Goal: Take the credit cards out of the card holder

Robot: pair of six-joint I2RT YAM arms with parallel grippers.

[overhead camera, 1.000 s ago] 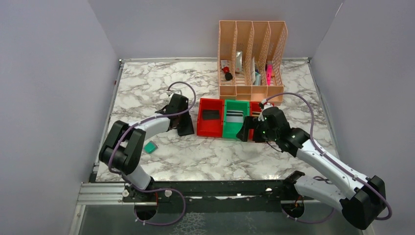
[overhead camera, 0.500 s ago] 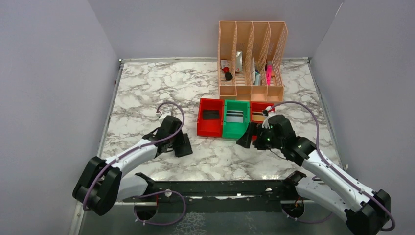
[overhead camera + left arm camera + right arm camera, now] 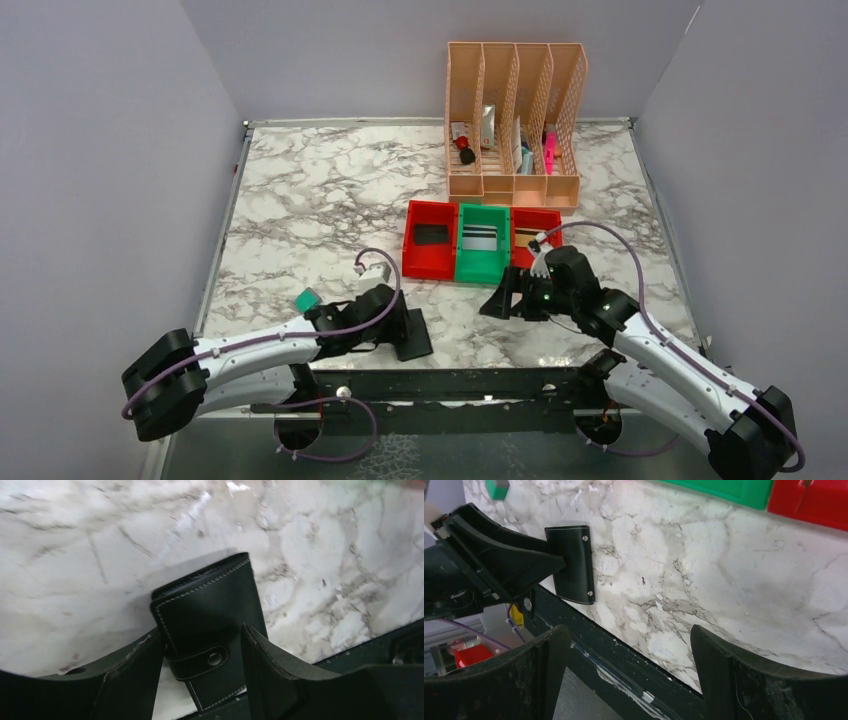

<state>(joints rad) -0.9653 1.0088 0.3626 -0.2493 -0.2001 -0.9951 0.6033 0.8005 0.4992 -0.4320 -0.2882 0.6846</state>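
Mid-table, dark card (image 3: 431, 235) in red bin (image 3: 408, 256), card holder (image 3: 212, 602) closed

1. Overhead view is bright and even, with soft light from above and nothing blown out. The marble table (image 3: 300, 190) looks crisp right across.
2. Shadows there are faint and short, just soft dark patches under the left arm (image 3: 260, 345) and the right arm (image 3: 660, 350).
3. Bit of wide-angle going on: the walls (image 3: 100, 200) splay outward toward the top.
4. Left wrist cam: the wallet (image 3: 210, 605) is sharp, stitching and all, and throws a grey shadow onto the marble behind it. The far marble is smeary, with a white glare spot at the top edge.
5. Right wrist cam: marble is decently sharp, the wallet has a dull sheen, and the right gripper (image 3: 629, 627) up front is dark and soft.
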